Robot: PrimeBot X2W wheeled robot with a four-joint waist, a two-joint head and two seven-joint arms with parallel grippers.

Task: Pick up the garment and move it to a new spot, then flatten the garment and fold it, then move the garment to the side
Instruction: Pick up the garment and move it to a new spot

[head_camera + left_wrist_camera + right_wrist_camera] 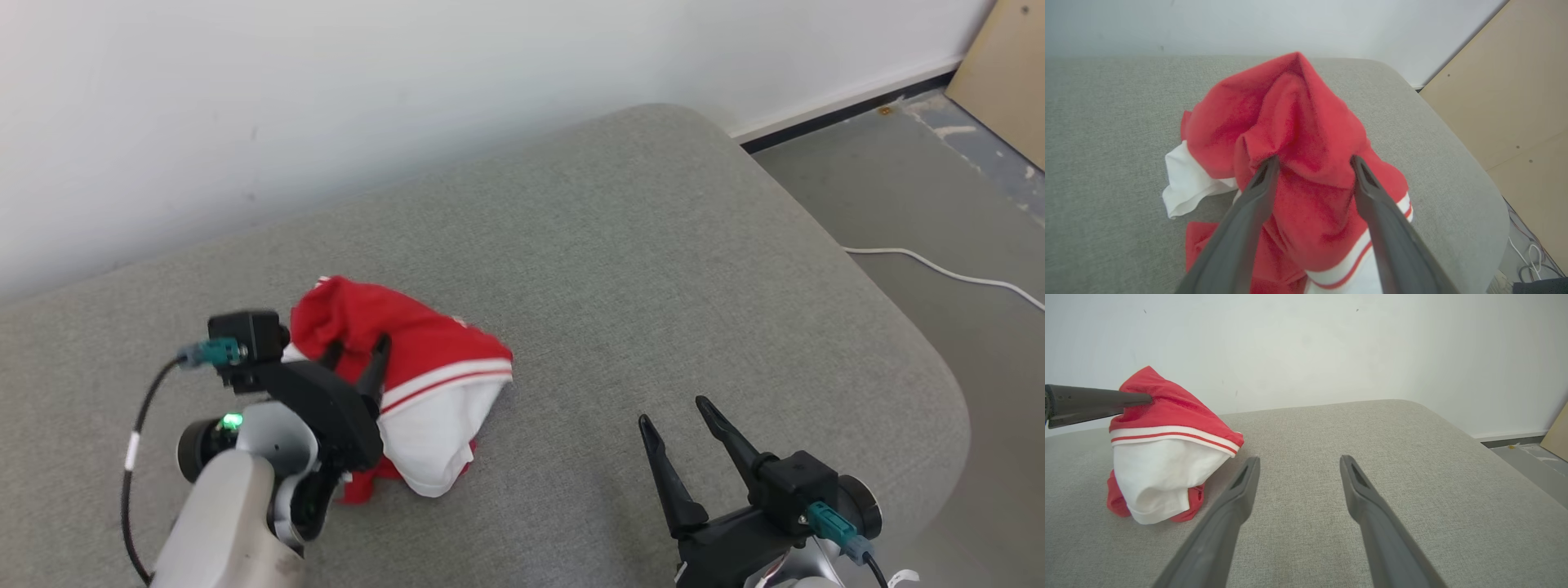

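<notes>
The garment (424, 351) is a red and white piece with a striped band, bunched in a heap on the grey cushion (620, 245), left of centre. My left gripper (357, 345) is at the heap's near side with its jaws spread. In the left wrist view a raised red fold of the garment (1298, 122) stands between and just past the left gripper's tips (1314, 160). My right gripper (673, 411) hovers open over bare cushion to the right, well apart from the cloth. The right wrist view shows the garment (1167, 457) to the left of the right gripper (1299, 458), with one left finger (1098, 403) touching its red top.
The cushion's rounded edge drops off at the right to a grey floor (939, 180) with a white cable (939, 269). A tan board (1004, 73) leans at the far right. A white wall (326, 98) runs along the back.
</notes>
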